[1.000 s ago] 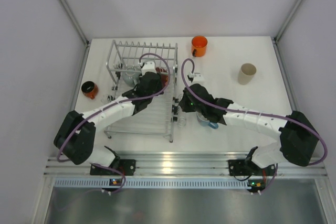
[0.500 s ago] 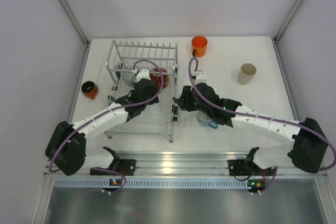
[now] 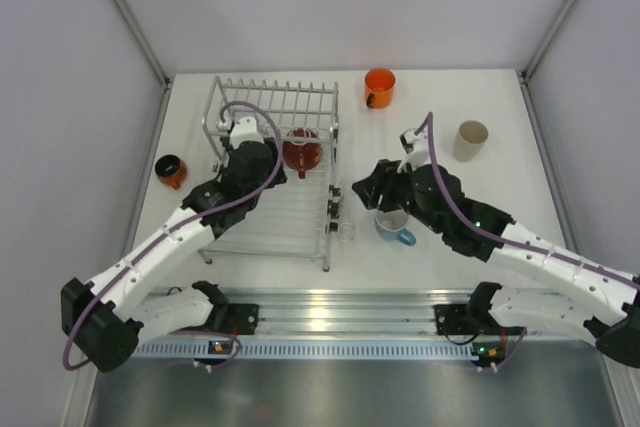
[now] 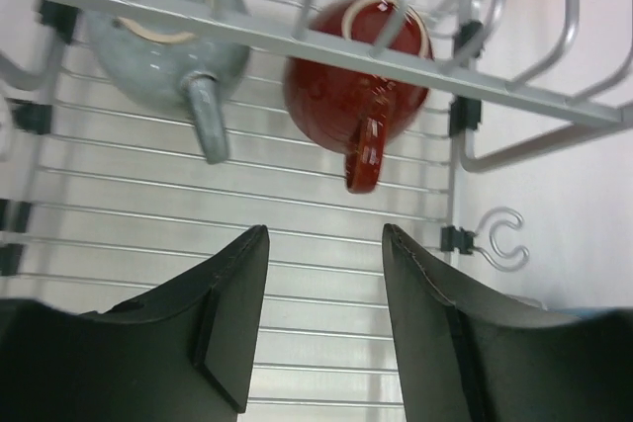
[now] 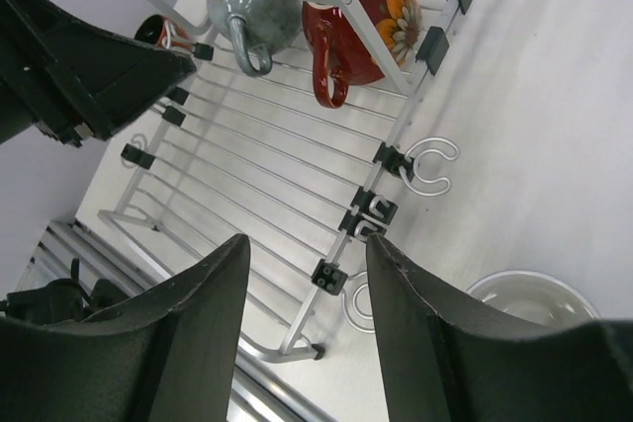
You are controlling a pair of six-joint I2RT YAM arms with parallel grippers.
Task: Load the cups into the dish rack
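Dish rack [image 3: 262,237] holds grey mug [image 4: 163,32], red mug [image 3: 301,152]; light blue mug [image 3: 393,226], bright orange mug [image 3: 380,86], beige mug [image 3: 470,139] right of it, dark red-orange mug [image 3: 170,170] left, await loading; left gripper [image 4: 324,239], right gripper [image 5: 307,249] spread, empty.

Overhead, close wrist views, shared dish rack [image 3: 262,232]

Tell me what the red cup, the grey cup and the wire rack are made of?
The red mug looks like glazed ceramic: shiny, with bright light spots and a painted flower. The grey mug looks ceramic too, but duller. The dish rack seems to be metal wire, thin and silvery, maybe coated; its black clips look like plastic.
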